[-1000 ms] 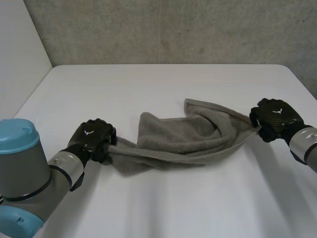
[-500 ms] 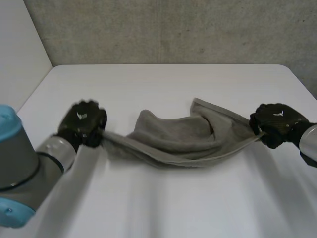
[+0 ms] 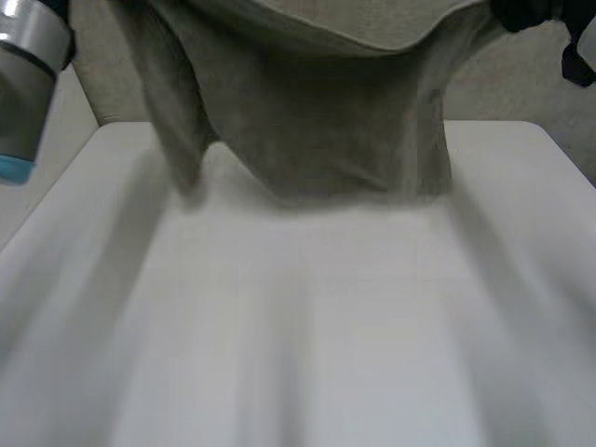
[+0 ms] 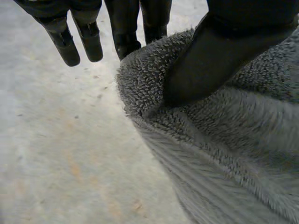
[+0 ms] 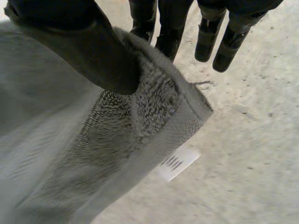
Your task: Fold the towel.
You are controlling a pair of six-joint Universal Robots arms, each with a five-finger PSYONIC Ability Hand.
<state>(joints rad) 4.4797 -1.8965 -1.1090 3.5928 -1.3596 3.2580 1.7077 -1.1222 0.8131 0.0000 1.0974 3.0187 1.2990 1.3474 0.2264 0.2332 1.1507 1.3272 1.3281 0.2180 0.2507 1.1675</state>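
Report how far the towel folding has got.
Done: both hands have a grasp. The left hand pinches a corner of the towel between thumb and fingers, and the right hand pinches another, near the white label. In hand: the towel hangs spread between them over the table. Left: no fold shows yet; it has to be laid down and doubled over.

Towel (image 3: 317, 140): mid-grey throughout, looped pile; hem band w/ fine ribbed stripes. Label (image 5: 178, 162) on hem: white, black bar marks. Left robot hand (image 4: 224, 51) and right robot hand (image 5: 84, 42): black, no pattern. Tabletop (image 3: 298, 326): plain white. Wall (image 3: 521, 84): grey-beige concrete, faint specks. Arm (image 3: 23, 84), upper left of frame: grey w/ light-blue cap.
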